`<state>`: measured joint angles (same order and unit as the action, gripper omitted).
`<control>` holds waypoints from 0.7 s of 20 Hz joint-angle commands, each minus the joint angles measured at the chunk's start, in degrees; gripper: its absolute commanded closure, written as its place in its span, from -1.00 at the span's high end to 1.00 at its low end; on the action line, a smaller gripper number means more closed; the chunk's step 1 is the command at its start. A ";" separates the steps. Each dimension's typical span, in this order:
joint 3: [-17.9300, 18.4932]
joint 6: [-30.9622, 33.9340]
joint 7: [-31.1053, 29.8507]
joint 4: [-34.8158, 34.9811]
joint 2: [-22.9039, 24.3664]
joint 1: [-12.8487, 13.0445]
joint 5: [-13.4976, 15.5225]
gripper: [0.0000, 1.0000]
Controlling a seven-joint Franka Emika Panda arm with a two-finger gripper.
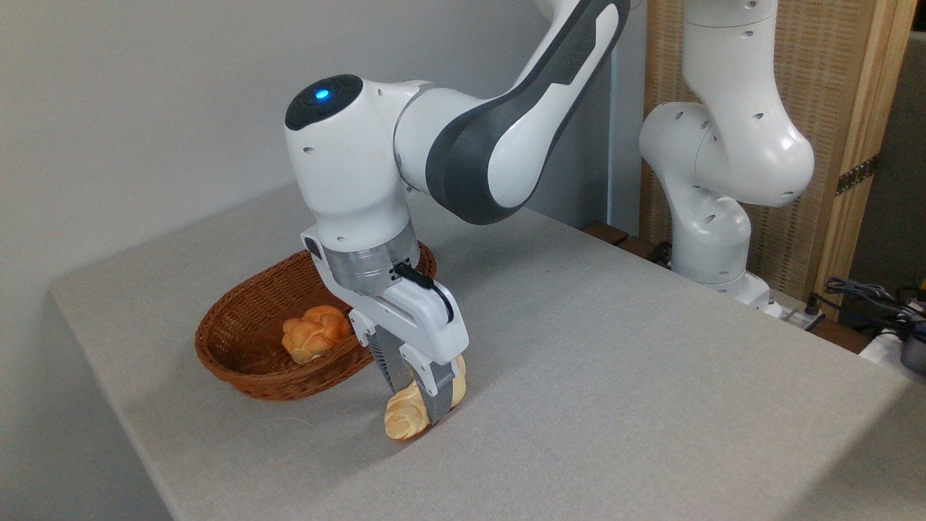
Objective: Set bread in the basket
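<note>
One raised camera looks down across the table (pixel 615 376), close.

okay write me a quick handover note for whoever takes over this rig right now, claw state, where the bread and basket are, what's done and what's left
Claw: closing on the bread, fingers around its middle, down at the table surface.
Bread: outside the basket, just to its right on the cloth; whether it has cleared the table is hard to tell.
Basket: near the table's left edge, holding only an orange bun.
Done: claw placed around the bread.
Left: finish the grasp, lift, carry left over the rim, release inside.
</note>
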<state>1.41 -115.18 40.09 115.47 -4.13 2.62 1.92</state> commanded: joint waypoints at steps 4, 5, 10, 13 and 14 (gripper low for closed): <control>0.35 -0.66 1.31 0.55 0.61 0.19 -0.95 -0.67; 0.52 -0.57 1.31 0.29 0.87 0.19 -0.95 -0.70; 0.97 -0.31 1.40 -0.50 1.93 -0.08 -0.69 -0.74; 2.19 -0.05 1.31 -1.38 3.33 -0.16 -0.08 -0.73; 2.63 0.39 1.31 -3.04 4.21 -0.16 1.41 -0.73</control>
<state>2.56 -115.25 40.36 114.52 -2.34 2.33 1.92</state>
